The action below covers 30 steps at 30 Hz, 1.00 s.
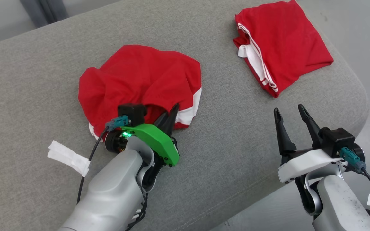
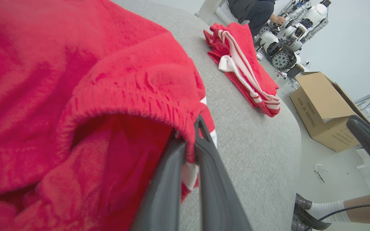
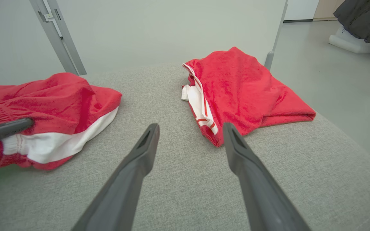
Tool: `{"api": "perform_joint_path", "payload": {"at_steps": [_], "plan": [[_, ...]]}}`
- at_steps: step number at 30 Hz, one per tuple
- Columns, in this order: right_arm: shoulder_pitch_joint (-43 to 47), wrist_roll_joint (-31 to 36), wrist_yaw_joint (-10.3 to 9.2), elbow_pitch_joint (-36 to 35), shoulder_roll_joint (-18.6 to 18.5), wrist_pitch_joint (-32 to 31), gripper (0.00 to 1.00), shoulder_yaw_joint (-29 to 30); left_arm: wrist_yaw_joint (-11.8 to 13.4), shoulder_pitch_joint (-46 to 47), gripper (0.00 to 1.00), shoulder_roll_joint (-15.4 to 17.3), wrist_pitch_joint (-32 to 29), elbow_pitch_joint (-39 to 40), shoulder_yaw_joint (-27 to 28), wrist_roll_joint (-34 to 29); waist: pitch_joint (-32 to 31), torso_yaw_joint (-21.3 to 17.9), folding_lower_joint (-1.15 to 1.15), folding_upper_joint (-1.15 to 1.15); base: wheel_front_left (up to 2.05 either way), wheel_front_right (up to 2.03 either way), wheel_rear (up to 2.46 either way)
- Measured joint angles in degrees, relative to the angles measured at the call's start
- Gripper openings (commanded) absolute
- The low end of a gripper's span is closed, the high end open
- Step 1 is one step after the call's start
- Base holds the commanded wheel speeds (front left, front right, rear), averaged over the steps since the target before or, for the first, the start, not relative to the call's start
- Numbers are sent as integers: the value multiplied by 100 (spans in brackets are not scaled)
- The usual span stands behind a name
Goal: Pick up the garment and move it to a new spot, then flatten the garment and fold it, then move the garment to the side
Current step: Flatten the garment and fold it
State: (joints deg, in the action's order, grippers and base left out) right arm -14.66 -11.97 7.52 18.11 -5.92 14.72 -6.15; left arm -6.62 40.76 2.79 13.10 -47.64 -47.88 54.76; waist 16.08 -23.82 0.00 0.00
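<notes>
A: What's nearest?

B: The left gripper (image 1: 171, 112), on the arm with the green plastic housing. Its two dark fingers are pinched together on the elastic hem of the crumpled red fabric garment (image 1: 140, 73), with a fold of the cloth trapped between them.

A: And the right gripper (image 1: 289, 109)?

B: Spread wide and holding nothing. It hovers over the near right part of the grey woven upholstered surface (image 1: 236, 166).

A: Where does the garment lie?

B: In a heap left of the surface's middle, its white band turned towards the right. A small white tag is fixed to the left arm's cable, at the near left.

A: Farther back?

B: A second red garment (image 1: 284, 45), white-striped and folded flat, sits at the far right corner, well apart from the heap. Beyond the surface, a brown cardboard box (image 2: 320, 109) stands on the floor.
</notes>
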Motion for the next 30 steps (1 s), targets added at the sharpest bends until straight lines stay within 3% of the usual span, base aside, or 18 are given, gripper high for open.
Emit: {"api": "perform_joint_path", "payload": {"at_steps": [11,18,30], "plan": [[6,65,0,-7,0,-1,100,-36,-48,631,0,2,186,1287,112,252,-210,560,0,0,0,0,0],[66,63,0,4,-81,-25,100,78,-48,348,0,9,193,2260,917,303,-394,944,0,0,0,0,0],[191,82,0,-122,-70,-127,100,116,416,-1553,0,1295,-90,2324,1013,320,-631,1674,0,0,0,0,0]]}}
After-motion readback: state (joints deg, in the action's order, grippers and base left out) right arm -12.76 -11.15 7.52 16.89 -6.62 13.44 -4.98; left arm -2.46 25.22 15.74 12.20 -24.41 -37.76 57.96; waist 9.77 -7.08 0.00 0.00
